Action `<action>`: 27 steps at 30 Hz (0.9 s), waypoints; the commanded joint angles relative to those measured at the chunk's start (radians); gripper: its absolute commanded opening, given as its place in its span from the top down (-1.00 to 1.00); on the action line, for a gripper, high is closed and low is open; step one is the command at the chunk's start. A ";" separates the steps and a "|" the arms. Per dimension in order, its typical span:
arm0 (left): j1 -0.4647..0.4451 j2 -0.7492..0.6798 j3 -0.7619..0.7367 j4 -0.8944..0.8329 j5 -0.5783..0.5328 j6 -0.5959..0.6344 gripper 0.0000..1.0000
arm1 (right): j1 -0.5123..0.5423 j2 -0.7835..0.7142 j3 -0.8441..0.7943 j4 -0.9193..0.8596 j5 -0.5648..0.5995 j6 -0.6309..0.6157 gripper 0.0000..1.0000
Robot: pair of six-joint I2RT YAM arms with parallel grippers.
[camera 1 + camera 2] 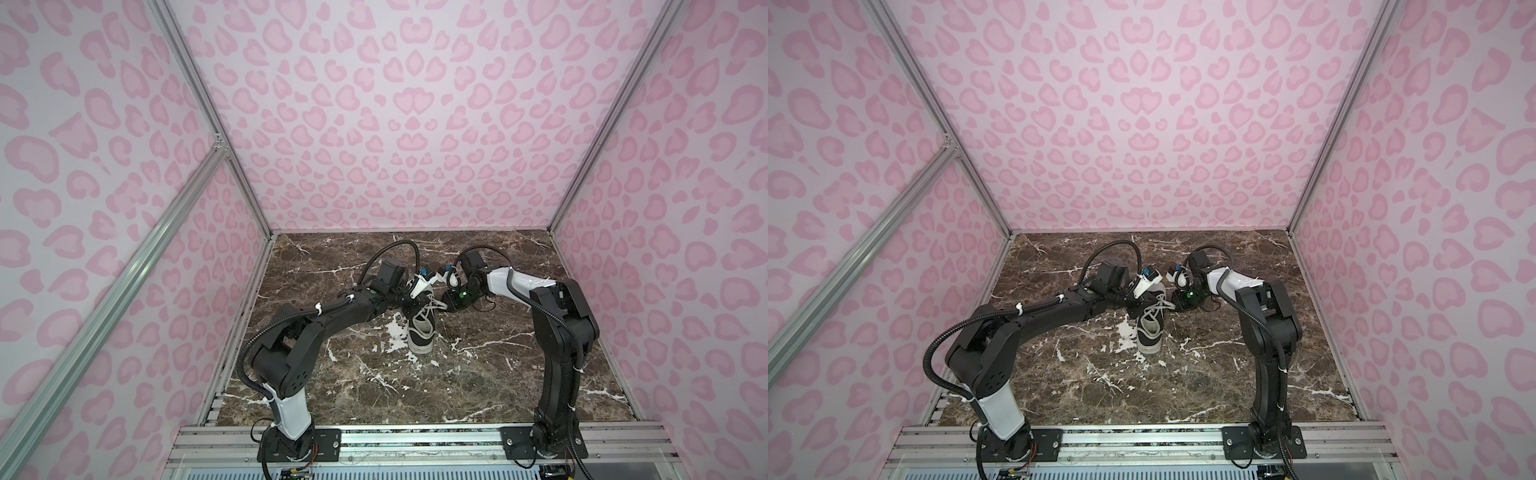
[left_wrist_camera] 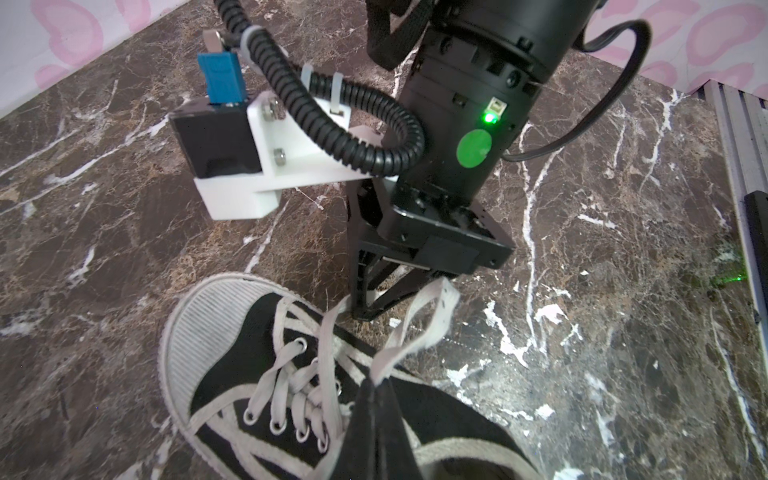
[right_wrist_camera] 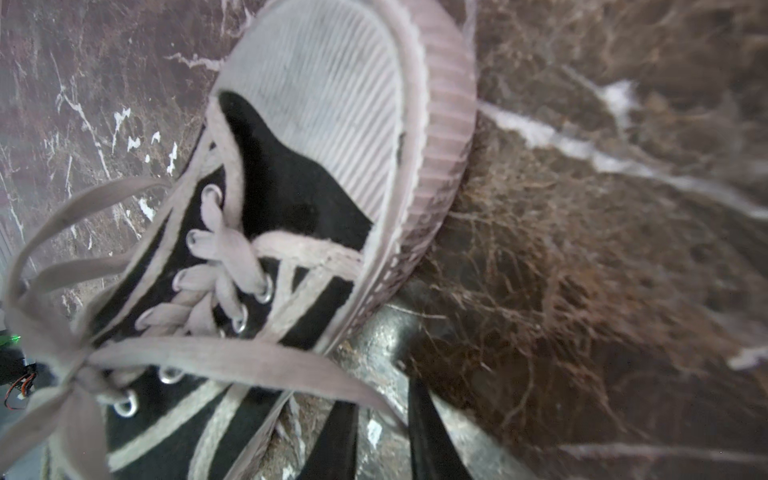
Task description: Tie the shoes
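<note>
A black sneaker with a white ribbed toe cap stands mid-table, toe pointing to the back wall. Its off-white laces cross the eyelets and rise into loose strands. Over the tongue, my left gripper is shut on a lace loop that stands up from its tips. My right gripper sits low beside the shoe's toe end. Its jaws are a narrow gap apart, and a flat lace strand runs from the crossing into that gap. In both top views the two grippers meet over the shoe's far half.
The brown marble tabletop is walled by pink patterned panels on three sides, with an aluminium rail at the front. The right arm's white camera mount and ribbed cable hang close above the toe.
</note>
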 commanded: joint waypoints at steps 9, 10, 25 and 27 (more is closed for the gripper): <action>0.001 -0.003 0.012 0.029 -0.027 -0.042 0.92 | 0.008 -0.080 -0.104 -0.009 -0.036 0.026 1.00; 0.000 0.000 0.014 0.028 -0.029 -0.048 0.92 | 0.011 -0.095 -0.122 -0.003 -0.038 0.035 1.00; -0.002 0.069 0.092 -0.004 -0.063 -0.104 0.93 | 0.068 -0.277 -0.295 0.077 -0.068 0.181 1.00; -0.007 0.082 0.105 -0.014 -0.065 -0.106 0.93 | 0.077 -0.299 -0.319 0.095 -0.062 0.206 1.00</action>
